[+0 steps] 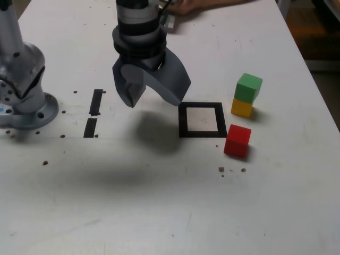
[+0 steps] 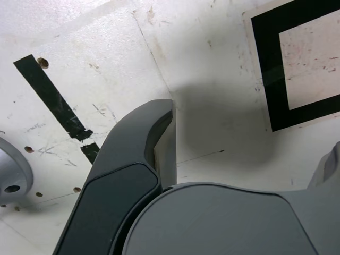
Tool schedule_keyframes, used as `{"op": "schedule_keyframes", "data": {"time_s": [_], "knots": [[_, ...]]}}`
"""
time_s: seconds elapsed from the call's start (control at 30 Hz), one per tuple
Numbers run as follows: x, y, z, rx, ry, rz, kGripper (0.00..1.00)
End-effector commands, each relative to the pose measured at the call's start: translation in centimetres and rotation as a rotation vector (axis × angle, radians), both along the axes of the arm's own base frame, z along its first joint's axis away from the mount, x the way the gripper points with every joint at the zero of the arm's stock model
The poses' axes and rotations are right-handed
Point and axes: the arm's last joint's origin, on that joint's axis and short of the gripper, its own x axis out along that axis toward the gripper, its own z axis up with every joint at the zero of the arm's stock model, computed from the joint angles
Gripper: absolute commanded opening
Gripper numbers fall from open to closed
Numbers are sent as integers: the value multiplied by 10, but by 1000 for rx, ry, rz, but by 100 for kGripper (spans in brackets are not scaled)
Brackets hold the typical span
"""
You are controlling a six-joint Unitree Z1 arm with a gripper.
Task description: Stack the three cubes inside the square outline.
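The upper part of the arm is cut off by the top edge of the exterior view, so only the wrist and the gripper (image 1: 154,100) show there. In the wrist view 1 dark finger (image 2: 139,154) is plain, while the other is mostly out of the picture at the edge. That view also cuts off the square outline (image 2: 271,79), showing only part of its black frame and white centre, and it shows none of the 3 cubes. At the top of the exterior view a person's hand (image 1: 192,6) is partly visible, cropped by the frame.

The gripper hangs above the white table (image 1: 159,212) with its 2 jaws spread wide apart and nothing between them. It casts a soft shadow on the table below it.

The square outline (image 1: 202,119) lies just beside the gripper, toward the exterior view's right, and is empty. The 3 cubes sit beyond the outline, farther from the gripper on that same side. The green cube (image 1: 248,87) rests on top of the yellow cube (image 1: 241,108), near the outline's far right corner. The red cube (image 1: 237,140) stands alone, just beside the outline's near right corner and apart from the other 2.

On the gripper's other side, toward the exterior view's left, 2 short black tape strips (image 1: 94,112) lie end to end, with the arm's grey base (image 1: 24,101) past them.
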Motion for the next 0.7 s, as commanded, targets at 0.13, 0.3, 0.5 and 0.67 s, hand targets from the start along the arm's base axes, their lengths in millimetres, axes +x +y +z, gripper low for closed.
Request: {"op": "schedule_keyframes", "data": {"time_s": [0.13, 0.3, 0.5, 0.67], "knots": [[3, -1, -2, 1, -5, -5, 98], [3, -1, -2, -1, -9, -5, 98], [8, -2, 0, -5, -28, -10, 98], [18, -7, 4, -1, -43, -32, 98]]}}
